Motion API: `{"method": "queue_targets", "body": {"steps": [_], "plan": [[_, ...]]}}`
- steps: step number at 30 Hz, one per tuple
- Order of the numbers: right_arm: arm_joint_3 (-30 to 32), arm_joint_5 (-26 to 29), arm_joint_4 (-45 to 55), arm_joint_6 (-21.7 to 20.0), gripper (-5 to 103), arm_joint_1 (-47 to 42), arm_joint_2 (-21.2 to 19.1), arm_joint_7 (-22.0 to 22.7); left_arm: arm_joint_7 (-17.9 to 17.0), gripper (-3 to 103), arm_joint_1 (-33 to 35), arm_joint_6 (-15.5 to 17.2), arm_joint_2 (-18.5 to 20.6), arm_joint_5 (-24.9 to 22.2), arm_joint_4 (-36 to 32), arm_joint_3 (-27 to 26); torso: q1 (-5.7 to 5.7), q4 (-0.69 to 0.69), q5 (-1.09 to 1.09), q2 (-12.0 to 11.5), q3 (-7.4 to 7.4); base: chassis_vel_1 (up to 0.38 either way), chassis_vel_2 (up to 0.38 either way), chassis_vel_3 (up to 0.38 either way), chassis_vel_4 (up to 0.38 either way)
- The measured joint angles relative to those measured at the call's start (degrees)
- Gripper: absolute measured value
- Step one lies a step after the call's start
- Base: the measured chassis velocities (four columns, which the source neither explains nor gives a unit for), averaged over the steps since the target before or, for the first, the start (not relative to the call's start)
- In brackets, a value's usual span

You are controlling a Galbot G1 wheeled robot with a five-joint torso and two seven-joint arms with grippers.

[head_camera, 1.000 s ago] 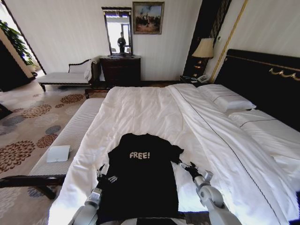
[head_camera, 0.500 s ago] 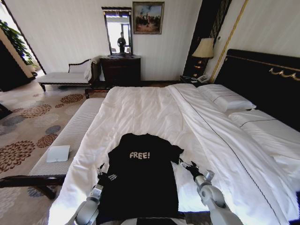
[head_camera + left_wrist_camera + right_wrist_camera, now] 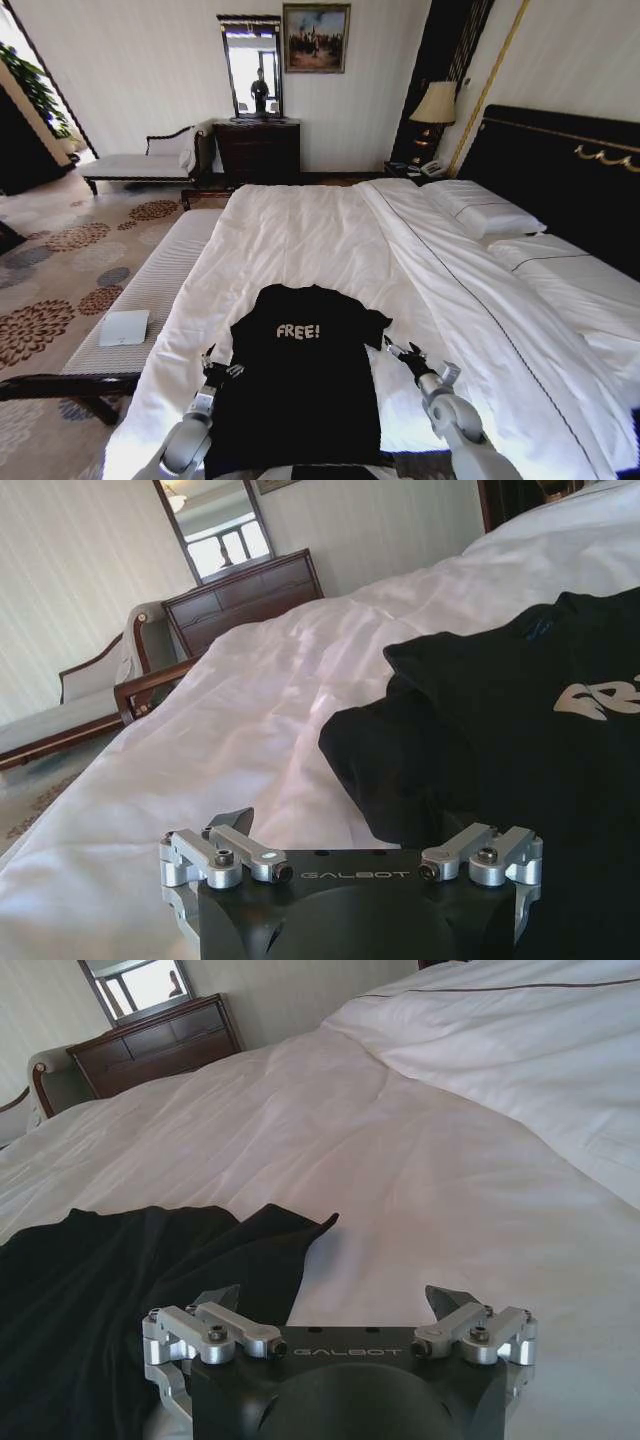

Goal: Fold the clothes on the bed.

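The clothes, a black T-shirt with white "FREE!" lettering, lie flat near the foot edge of the white bed. My left gripper sits at the shirt's left sleeve, open; in the left wrist view the left gripper is low over the sheet with the bunched sleeve just ahead of it. My right gripper is at the shirt's right sleeve, open; in the right wrist view the right gripper spans the sheet beside the pointed sleeve tip. Neither holds cloth.
A pale ribbed bench runs along the bed's left side with a flat white item on it. White pillows and a dark headboard are to the right. A dresser and chaise stand by the far wall.
Both grippers have crept a little forward along the shirt's sides toward the sleeves, the left one more. The shirt has not moved.
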Motion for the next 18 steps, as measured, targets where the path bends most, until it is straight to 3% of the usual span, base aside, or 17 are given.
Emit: {"method": "queue_targets", "body": {"steps": [6,10,14,17,18], "plan": [[0.1,0.4,0.5,-0.1,100,0.2,-0.1,0.1,0.0,102,0.6,-0.1,0.1,0.4,-0.7,0.1,0.00,0.01,0.00,0.0,0.00,0.000,0.000,0.000,0.000],[0.3,0.9,0.7,-0.2,100,0.0,-0.6,0.1,0.2,97,0.7,-0.3,-0.7,0.9,-0.1,0.0,0.00,0.01,0.00,0.0,0.00,0.000,0.000,0.000,0.000],[0.5,1.2,1.2,-0.2,100,-0.1,-0.8,0.2,0.3,88,0.5,-0.8,-1.0,1.6,0.0,0.1,0.00,0.00,0.00,0.0,0.00,0.000,0.000,0.000,0.000],[0.7,1.4,1.6,-0.3,100,-0.2,-0.8,0.4,0.4,72,0.5,-1.7,-1.0,2.2,-0.1,0.3,0.00,0.01,0.00,0.0,0.00,0.000,0.000,0.000,0.000],[0.7,1.4,1.6,-0.3,100,-0.2,-0.8,0.4,0.4,72,0.5,-1.7,-1.0,2.2,-0.1,0.3,0.00,0.01,0.00,0.0,0.00,0.000,0.000,0.000,0.000]]}}
